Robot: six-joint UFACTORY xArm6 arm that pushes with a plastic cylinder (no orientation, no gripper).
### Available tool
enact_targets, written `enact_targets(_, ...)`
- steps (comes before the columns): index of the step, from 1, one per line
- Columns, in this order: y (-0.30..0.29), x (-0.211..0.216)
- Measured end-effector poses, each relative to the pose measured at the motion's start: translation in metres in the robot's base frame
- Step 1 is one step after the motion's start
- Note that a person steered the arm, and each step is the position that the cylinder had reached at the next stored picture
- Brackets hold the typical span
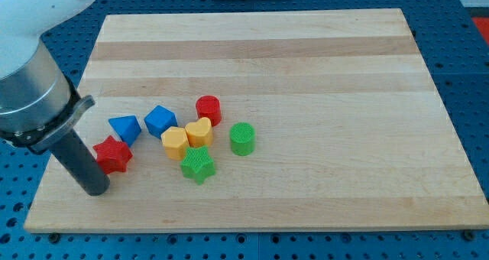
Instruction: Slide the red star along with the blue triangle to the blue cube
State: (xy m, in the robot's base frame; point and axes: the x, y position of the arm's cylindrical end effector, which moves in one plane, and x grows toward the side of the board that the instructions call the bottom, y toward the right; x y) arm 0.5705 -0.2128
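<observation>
Resting on the wooden tabletop (306,76) near its lower left corner, my tip (96,190) sits just to the view's left of and slightly below the red star (113,154), close enough that I cannot tell whether they touch. This arm carries no claw, only the dark rod, so nothing spreads or pinches. Up and to the view's right of my tip, just beyond the star, lies the blue triangle (124,128), and just beside that the blue cube (160,120). Farther right cluster a yellow hexagonal block (175,143), a yellow heart (199,131), a red cylinder (208,109), a green star (199,164) and a green cylinder (242,138). The arm's upper body is cut off at the view's left and top edges.
</observation>
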Motion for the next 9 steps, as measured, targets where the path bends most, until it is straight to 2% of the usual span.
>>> enact_targets(3,0.012,-0.019)
enact_targets(5,0.000,-0.033)
enact_targets(8,-0.031,-0.124)
enact_targets(9,-0.031,-0.132)
